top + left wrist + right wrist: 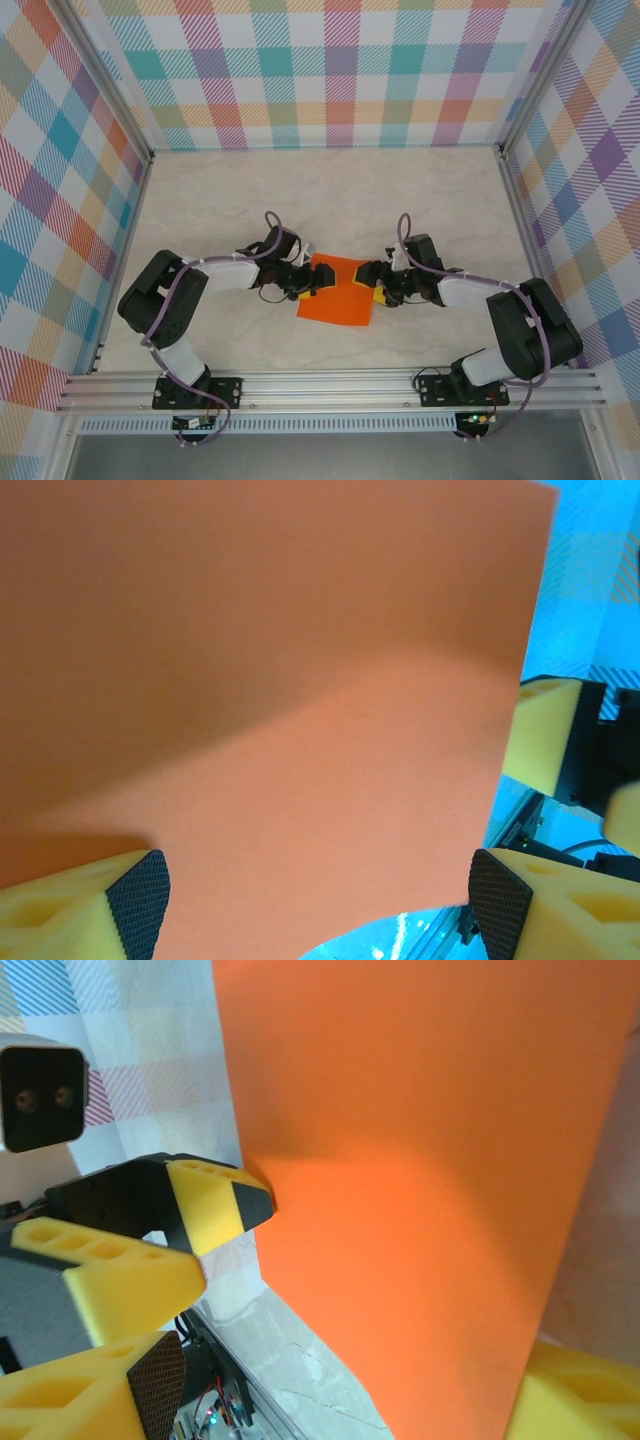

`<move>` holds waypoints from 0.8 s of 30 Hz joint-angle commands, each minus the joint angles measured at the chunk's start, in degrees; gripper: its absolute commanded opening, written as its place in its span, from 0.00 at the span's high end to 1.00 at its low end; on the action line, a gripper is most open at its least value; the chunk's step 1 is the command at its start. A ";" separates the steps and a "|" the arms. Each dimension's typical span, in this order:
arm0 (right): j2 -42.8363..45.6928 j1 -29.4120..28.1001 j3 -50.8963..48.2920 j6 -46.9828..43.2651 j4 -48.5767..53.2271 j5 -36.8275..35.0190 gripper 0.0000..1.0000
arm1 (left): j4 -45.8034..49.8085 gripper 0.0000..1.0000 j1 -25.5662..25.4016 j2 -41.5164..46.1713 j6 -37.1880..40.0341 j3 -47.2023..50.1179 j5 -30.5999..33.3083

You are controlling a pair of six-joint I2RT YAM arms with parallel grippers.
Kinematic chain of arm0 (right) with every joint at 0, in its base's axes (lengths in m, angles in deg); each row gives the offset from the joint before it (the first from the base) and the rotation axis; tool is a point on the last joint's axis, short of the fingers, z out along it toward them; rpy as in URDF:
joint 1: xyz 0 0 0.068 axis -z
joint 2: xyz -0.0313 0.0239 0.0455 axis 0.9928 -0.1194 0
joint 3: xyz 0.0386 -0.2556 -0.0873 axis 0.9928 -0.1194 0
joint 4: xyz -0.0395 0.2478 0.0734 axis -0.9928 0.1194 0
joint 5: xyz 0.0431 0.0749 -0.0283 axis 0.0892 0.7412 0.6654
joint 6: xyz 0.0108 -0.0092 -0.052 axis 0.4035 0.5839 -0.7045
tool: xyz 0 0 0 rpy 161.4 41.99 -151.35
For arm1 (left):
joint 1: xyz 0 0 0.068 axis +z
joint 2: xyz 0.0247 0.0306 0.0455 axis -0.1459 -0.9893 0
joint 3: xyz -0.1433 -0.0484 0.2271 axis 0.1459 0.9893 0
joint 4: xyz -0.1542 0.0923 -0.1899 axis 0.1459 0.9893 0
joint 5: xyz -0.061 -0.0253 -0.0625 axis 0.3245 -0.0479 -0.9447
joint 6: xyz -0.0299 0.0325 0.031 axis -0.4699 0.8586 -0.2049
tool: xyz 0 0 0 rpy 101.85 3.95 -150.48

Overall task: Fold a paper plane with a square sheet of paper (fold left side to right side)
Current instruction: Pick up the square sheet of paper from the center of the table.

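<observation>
Now the square sheet of paper (338, 292) sits in the middle of the worktop (330, 190), nearer the front, right between the two arms. It is bright orange and plain. The left end effector (308, 283) is at the sheet's left edge. The right end effector (378, 284) is at its right edge. In the left wrist view, the left arm's two yellow fingers (60, 920) stand wide apart, and the orange sheet stretches across the gap. In the right wrist view, the right arm's fingers (80, 1400) are wide apart too, with the sheet between them. I cannot tell if any finger is pinching the paper.
</observation>
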 commanded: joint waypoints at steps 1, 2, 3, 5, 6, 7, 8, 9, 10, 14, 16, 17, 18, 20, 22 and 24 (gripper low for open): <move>0.51 -1.76 -1.30 2.18 -2.55 -1.71 0.24 | 0.61 0.19 -0.74 -1.34 0.16 -1.01 0.39; 0.19 -2.39 -1.07 2.15 -2.97 -2.09 0.25 | 0.60 0.19 -0.73 -1.34 0.11 -1.04 0.31; -0.29 -2.51 -0.80 1.97 -3.15 -2.26 0.26 | 0.52 0.20 -0.70 -1.22 0.20 -1.07 0.32; -1.60 -2.55 0.61 1.52 -2.92 -2.62 0.33 | 0.26 0.20 -0.73 -0.65 0.25 -0.98 0.26; -2.06 -2.55 1.19 1.32 -2.42 -3.09 0.41 | 0.10 0.20 -0.68 -0.19 0.19 -0.84 0.26; -2.44 -2.56 1.84 1.10 -1.82 -3.91 0.48 | 0.23 0.20 -0.65 0.56 0.44 -0.85 0.39; -2.74 -2.55 2.29 0.81 -0.97 -4.70 0.54 | 0.78 0.19 -0.57 1.41 0.73 -0.93 0.81; -2.92 -2.55 2.79 0.39 -0.09 -5.36 0.62 | 1.51 0.19 -0.40 2.57 1.10 -1.06 1.35; -3.01 -2.55 3.21 0.00 0.92 -6.14 0.70 | 2.31 0.19 -0.17 3.75 1.45 -1.20 1.76; -1.68 -2.56 6.15 -5.46 6.65 -8.80 1.00 | 6.79 0.14 2.60 10.36 3.22 -1.68 3.99; 0.62 -2.59 7.59 -10.07 9.41 -10.25 1.00 | 8.88 0.10 4.82 14.59 3.90 -1.54 5.04; 2.14 -2.47 8.38 -12.93 11.10 -11.23 1.00 | 10.10 0.08 6.16 16.84 4.29 -1.55 5.53; 3.70 -2.23 9.31 -15.86 12.67 -11.48 1.00 | 11.29 0.06 7.67 19.41 4.85 -1.52 6.02; 6.90 -1.43 11.45 -21.57 15.59 -10.01 1.00 | 13.65 0.03 10.28 23.94 5.99 -2.04 6.23; 10.99 -0.58 14.60 -27.17 18.69 -7.63 1.00 | 14.74 0.00 12.79 28.12 7.04 -2.74 5.83; 15.07 -0.26 19.64 -34.16 24.02 -5.38 1.00 | 16.78 0.00 15.18 31.70 7.91 -3.87 3.96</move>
